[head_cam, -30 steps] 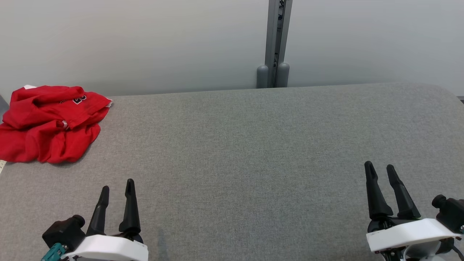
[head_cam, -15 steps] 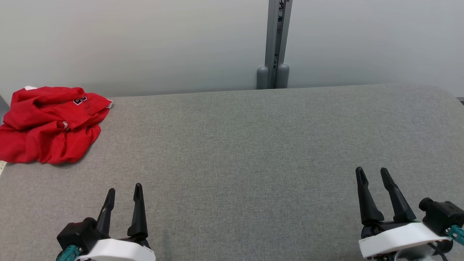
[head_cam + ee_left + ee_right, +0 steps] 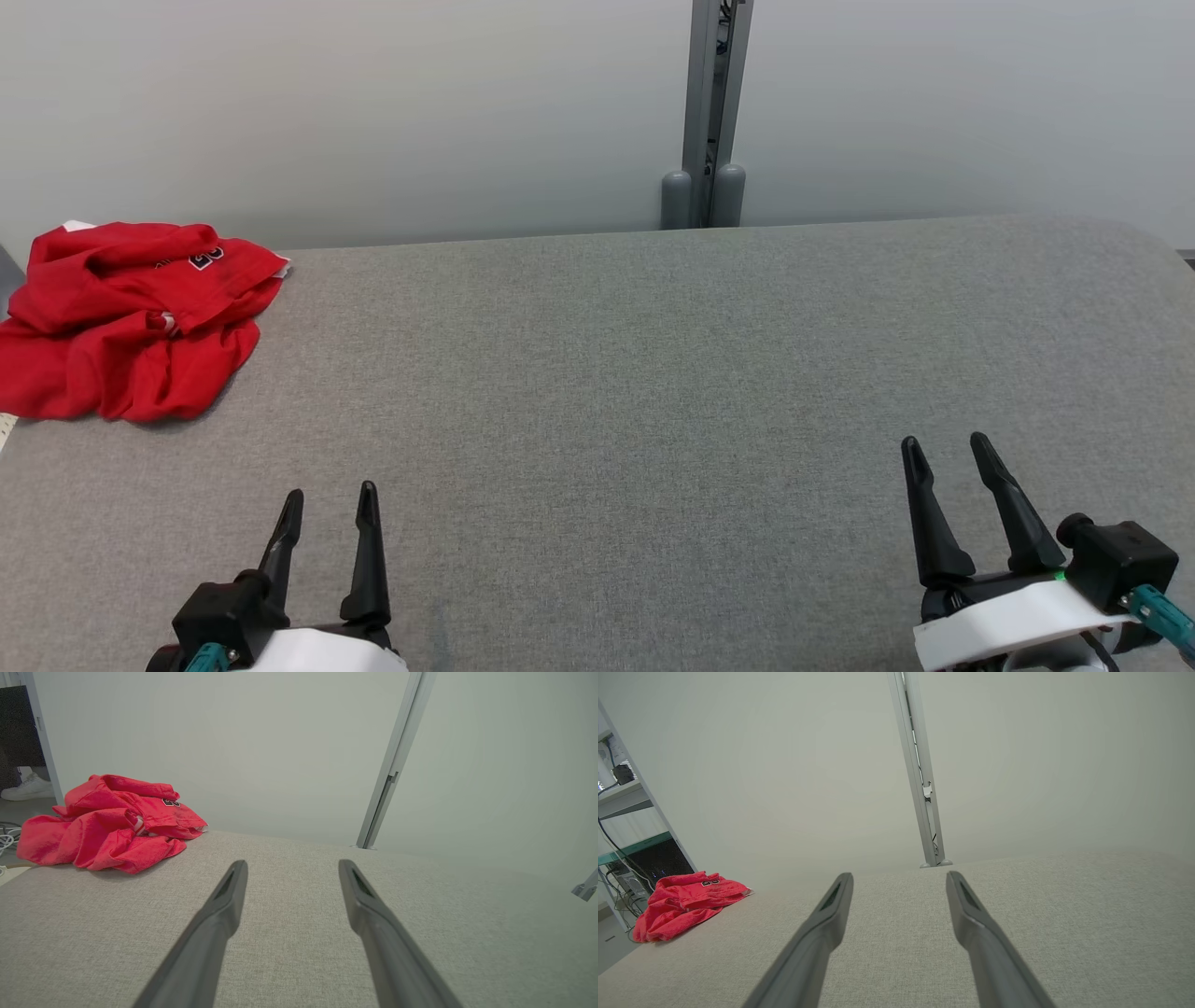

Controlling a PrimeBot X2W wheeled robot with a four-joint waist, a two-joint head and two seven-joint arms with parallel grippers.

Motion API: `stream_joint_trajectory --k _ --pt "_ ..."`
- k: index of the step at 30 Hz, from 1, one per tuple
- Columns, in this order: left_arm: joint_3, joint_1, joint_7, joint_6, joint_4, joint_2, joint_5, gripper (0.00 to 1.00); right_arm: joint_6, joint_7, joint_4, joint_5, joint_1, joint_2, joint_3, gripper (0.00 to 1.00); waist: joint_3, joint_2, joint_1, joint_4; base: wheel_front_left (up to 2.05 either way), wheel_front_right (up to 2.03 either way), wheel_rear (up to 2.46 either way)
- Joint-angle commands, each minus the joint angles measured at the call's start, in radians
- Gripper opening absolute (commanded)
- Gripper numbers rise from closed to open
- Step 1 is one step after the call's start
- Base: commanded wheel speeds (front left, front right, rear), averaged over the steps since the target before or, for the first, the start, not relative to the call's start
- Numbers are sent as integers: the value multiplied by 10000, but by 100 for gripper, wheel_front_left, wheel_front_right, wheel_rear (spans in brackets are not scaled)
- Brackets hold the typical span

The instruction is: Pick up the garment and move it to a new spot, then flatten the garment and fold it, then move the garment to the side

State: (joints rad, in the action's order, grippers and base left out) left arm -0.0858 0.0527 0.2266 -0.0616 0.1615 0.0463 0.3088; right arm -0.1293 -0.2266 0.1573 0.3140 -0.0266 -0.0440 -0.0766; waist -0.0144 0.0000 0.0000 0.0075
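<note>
Your left gripper point(image 3: 331, 491) and right gripper point(image 3: 943, 441) gape wide, empty. Crumpled red shirt point(image 3: 131, 317) hugs the grey table point(image 3: 653, 373) corner; a shallow pinch could drag it off.

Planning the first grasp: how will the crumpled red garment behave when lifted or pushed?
The red garment lies in soft bunched folds, so it is probably floppy and would hang and unfurl from one pinch. It looks like thin cloth, likely light. Pushed across the woven grey table, it would probably bunch up rather than slide.
</note>
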Motion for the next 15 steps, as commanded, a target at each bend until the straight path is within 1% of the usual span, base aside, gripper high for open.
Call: stream_joint_trajectory --k 1,15 --pt "-27 24 86 -53 -39 55 -221 100 -20 -98 -29 -202 -69 -88 -21 100 3 0 0 5 0 0 0" --pt "-115 100 334 -227 214 62 -1092 100 -23 -360 -12 -1201 -66 -101 -91 100 13 0 0 30 0 0 0"
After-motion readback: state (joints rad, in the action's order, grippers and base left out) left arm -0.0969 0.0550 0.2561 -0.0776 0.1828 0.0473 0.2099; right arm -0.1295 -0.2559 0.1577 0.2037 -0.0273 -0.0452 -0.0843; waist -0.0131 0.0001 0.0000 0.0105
